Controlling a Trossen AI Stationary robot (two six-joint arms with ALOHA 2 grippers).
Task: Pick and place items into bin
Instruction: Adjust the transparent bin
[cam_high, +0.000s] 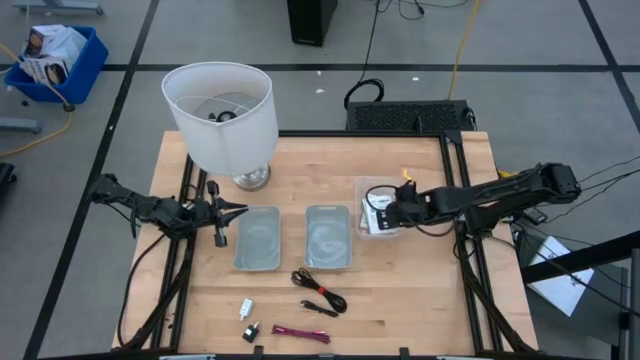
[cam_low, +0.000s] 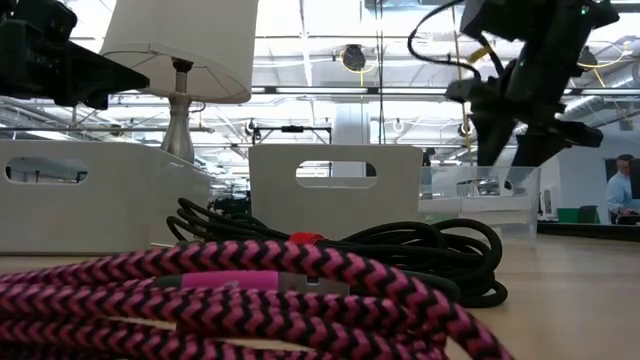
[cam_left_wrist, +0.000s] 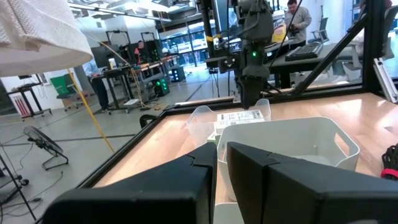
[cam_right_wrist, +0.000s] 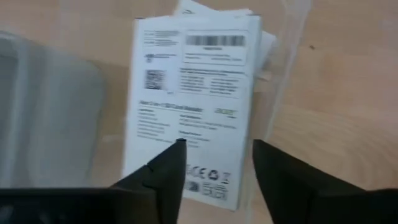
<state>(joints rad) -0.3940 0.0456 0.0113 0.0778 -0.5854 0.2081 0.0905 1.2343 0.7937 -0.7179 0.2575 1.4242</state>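
Note:
A white packet with black print (cam_right_wrist: 193, 93) lies flat in a clear bin (cam_high: 362, 185) at the table's right, on other packets. My right gripper (cam_right_wrist: 217, 149) hangs open just above it, tipped steeply down, with nothing between its fingers; it also shows in the high view (cam_high: 385, 212). My left gripper (cam_high: 225, 212) waits level at the table's left, shut and empty. Near the front edge lie a black cable (cam_high: 318, 292), a magenta cable (cam_high: 300, 333), a white plug (cam_high: 246, 308) and a small black piece (cam_high: 250, 330).
Two grey bins (cam_high: 257, 238) (cam_high: 328, 236) stand side by side mid-table. A lamp with a big white shade (cam_high: 222, 115) stands at the far left. Bare wood lies between the grey bins and the cables at the front.

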